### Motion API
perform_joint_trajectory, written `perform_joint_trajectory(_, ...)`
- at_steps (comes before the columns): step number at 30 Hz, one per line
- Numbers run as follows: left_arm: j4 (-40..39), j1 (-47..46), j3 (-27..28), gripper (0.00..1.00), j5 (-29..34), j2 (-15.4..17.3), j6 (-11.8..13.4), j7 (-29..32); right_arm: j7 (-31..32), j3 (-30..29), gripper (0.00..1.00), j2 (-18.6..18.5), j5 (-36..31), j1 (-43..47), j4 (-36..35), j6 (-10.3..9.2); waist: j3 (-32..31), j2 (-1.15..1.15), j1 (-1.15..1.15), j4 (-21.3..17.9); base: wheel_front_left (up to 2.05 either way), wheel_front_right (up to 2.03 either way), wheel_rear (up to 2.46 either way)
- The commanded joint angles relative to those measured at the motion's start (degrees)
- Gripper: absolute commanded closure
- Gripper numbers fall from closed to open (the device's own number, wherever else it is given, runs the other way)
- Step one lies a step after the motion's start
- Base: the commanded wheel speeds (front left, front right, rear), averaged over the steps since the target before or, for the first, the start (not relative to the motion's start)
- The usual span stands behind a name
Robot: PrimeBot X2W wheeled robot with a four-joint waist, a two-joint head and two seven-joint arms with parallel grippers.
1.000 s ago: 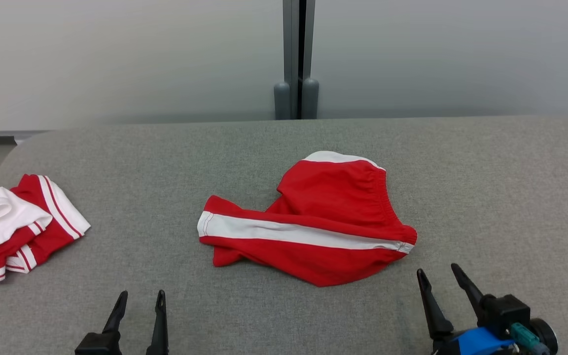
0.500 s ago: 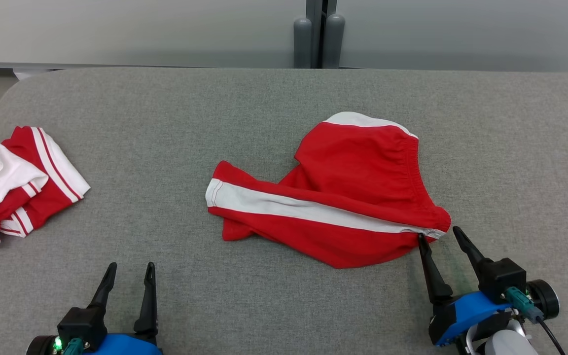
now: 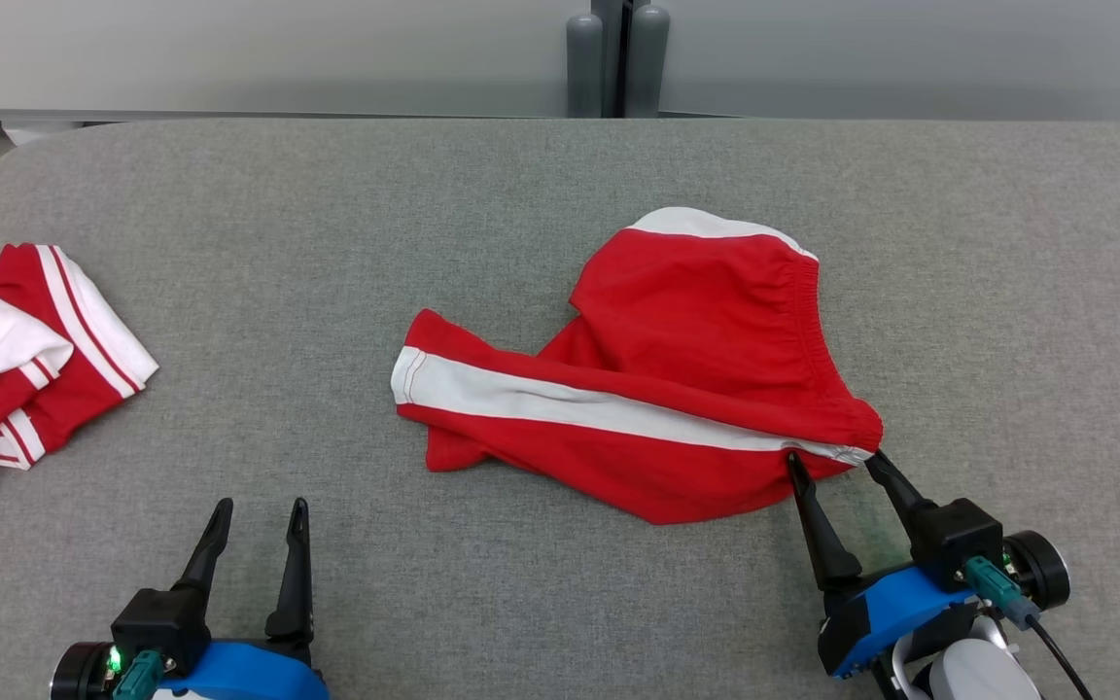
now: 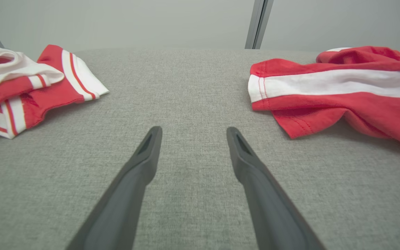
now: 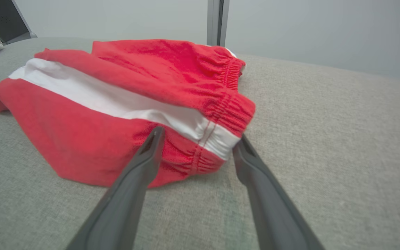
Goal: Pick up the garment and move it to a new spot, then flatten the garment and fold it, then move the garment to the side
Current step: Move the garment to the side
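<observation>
A crumpled red garment (image 3: pixel 677 389) lay at the middle of the surface (image 3: pixel 521 214). The right tool (image 3: pixel 833 458), jaws wide, straddled its waistband corner (image 5: pixel 217 139), seemingly poised to pinch it. The left tool (image 3: pixel 261 505) stood wide, empty, well apart.

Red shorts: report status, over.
Right gripper open, tips at waistband corner of the shorts, no grip yet. Left gripper open, idle. Shorts crumpled, not lifted. Nothing in the way; other clothes far left.
</observation>
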Motion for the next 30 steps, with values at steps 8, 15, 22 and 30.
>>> perform_joint_trajectory(8, 0.0, -0.6, -0.1, 0.00, 0.1, 0.3, -0.1, 0.0, -0.2, 0.6, 0.52, -0.3, 1.3, 1.3, -1.5, 0.00, -0.3, -0.01, 0.00, -0.7, 0.00, 0.00, 0.00)
perform_joint_trajectory(15, -0.1, -0.4, -0.4, 0.00, 0.3, 0.4, -0.1, 0.0, -0.2, 0.7, 0.50, -0.3, 1.6, 1.8, -2.4, 0.00, -0.3, -0.01, 0.00, -1.0, 0.00, 0.00, 0.00)
perform_joint_trajectory(22, 0.1, -0.1, -0.6, 0.00, 0.3, 0.2, -0.1, 0.0, -0.2, 0.4, 0.73, -0.3, 1.3, 2.6, -2.9, 0.00, -0.9, -0.01, 0.00, -0.7, 0.00, 0.00, 0.00)
perform_joint_trajectory(30, 0.4, 0.5, -0.1, 0.00, 0.4, 0.0, -0.1, 0.0, -0.2, 0.1, 1.00, -0.3, 0.9, 3.5, -3.8, 0.00, -1.2, -0.01, 0.00, -1.1, 0.00, 0.00, 0.00)
